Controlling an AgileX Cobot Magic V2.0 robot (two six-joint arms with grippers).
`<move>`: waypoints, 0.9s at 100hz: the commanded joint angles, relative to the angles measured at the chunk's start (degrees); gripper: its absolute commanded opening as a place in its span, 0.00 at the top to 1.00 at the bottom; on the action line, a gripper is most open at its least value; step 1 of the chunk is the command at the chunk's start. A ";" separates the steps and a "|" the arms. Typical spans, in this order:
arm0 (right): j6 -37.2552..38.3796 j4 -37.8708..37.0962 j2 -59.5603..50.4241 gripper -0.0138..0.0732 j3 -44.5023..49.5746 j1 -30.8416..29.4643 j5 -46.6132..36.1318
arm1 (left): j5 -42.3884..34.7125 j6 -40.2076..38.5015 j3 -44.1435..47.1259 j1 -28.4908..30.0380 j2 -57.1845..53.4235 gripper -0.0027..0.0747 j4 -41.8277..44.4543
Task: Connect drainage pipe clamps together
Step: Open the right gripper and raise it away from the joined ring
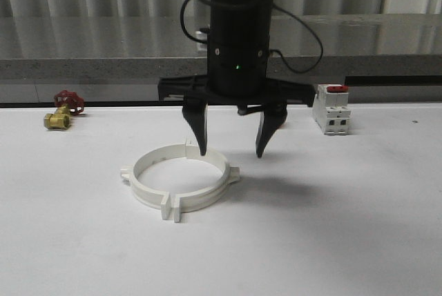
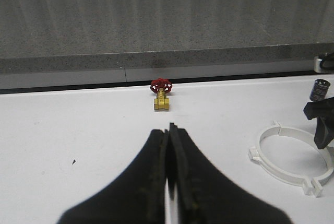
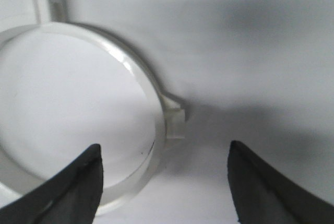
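— So, where are the two white plastic half-ring pipe clamps?

— They lie flat on the white table and make one wide ring together. The flat end tabs at the near side stand side by side with a thin gap between them. A small lug sticks out on the side of the ring.

— And where is the right gripper?

— It points down, right by the far part of the ring. One black finger comes down at the ring's far band. I cannot tell if its tip touches the plastic. The other finger hangs outside the ring, over bare table. In the right wrist view the ring's curved band and its lug sit between the two fingers.

— Is it gripping anything?

— No. The fingers are spread wide apart and nothing is in them.

— What about the left gripper?

— Its two black fingers are pressed together with nothing between them. It sits over bare table, well away from the ring, which shows off to one side.

— Anything else on the table?

— A little brass valve with a red round handle sits far behind the left gripper, at the back edge. A white boxy breaker with a red switch stands at the back too, beyond the right gripper's outer finger.
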 commanded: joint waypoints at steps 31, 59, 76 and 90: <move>-33.32 -0.46 -14.46 0.72 -1.62 -6.81 9.46 | -4.63 -0.15 -1.46 0.09 0.78 0.99 -0.54; -34.09 -0.15 -20.85 0.92 0.80 -18.09 8.89 | -4.63 -0.15 -1.46 0.09 0.78 0.99 -0.54; -37.15 5.21 -25.28 0.92 6.89 -26.33 6.26 | -4.63 -0.15 -1.46 0.09 0.78 0.99 -0.54; -45.03 9.26 -30.48 0.92 14.20 -31.82 -0.29 | -4.63 -0.15 -1.46 0.09 0.78 0.99 -0.54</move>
